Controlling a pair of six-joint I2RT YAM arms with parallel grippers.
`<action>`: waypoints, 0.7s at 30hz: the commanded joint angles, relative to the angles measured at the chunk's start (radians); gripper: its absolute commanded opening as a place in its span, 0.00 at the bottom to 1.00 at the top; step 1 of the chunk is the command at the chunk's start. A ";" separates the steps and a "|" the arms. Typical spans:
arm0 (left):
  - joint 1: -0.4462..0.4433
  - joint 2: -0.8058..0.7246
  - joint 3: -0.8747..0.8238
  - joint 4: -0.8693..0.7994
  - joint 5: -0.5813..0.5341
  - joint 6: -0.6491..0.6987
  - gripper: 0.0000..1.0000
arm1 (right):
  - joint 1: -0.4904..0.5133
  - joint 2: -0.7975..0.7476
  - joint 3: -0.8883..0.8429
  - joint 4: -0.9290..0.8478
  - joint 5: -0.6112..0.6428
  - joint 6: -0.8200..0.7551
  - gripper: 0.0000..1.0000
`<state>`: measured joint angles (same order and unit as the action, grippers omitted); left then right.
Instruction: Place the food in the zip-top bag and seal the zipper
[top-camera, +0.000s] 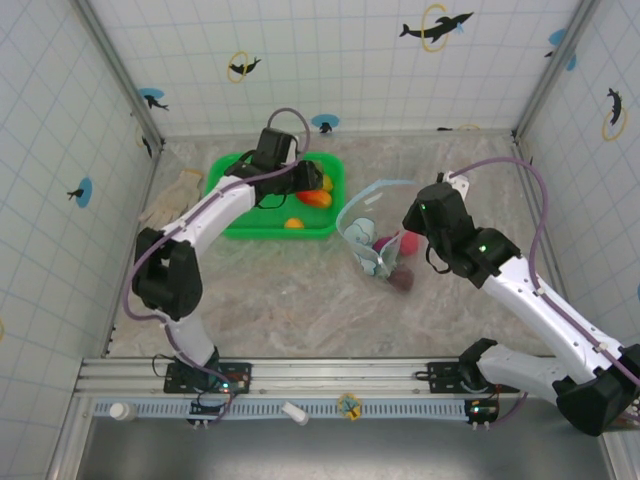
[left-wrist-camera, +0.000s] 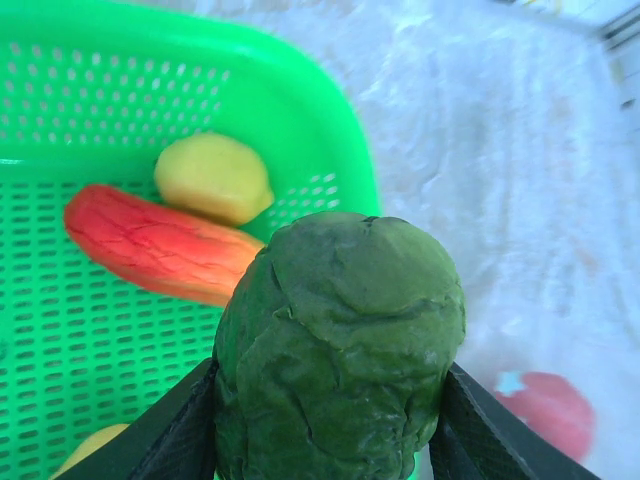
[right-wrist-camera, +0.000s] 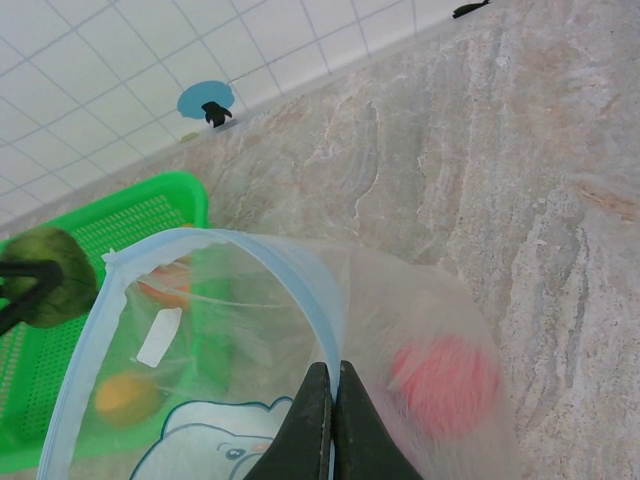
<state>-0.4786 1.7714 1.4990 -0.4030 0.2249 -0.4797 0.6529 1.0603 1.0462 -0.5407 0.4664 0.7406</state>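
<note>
1. The left tool (left-wrist-camera: 335, 440) pinches a dark green, wrinkled food piece (left-wrist-camera: 340, 340) between its two fingers. It is above the right edge of the green basket (left-wrist-camera: 100, 90), far left on the bench (right-wrist-camera: 500, 150).
2. An orange-red piece (left-wrist-camera: 150, 245) and a yellow piece (left-wrist-camera: 212, 178) lie in the basket.
3. The right tool (right-wrist-camera: 332, 420), fingers pressed together, pinches the light-blue zipper (right-wrist-camera: 290, 265) of the zip-top bag (right-wrist-camera: 230, 340), mid-bench. The mouth arches open.
4. A red piece (right-wrist-camera: 445, 385) sits inside the bag.
5. The step in hand appears to be carrying the green piece to the bag. The next move calls for travelling right and releasing it inside the mouth without knocking the held rim.
</note>
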 joint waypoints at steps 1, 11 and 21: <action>-0.008 -0.098 -0.043 0.016 0.068 -0.036 0.38 | 0.000 -0.022 -0.019 0.027 -0.001 0.008 0.00; -0.130 -0.346 -0.218 0.155 0.256 -0.106 0.39 | 0.011 -0.011 -0.025 0.035 -0.002 0.025 0.00; -0.293 -0.329 -0.274 0.241 0.252 -0.096 0.39 | 0.028 0.007 -0.015 0.048 -0.017 0.037 0.00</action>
<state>-0.7727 1.4155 1.2343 -0.2180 0.4698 -0.5671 0.6712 1.0611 1.0370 -0.5190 0.4469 0.7670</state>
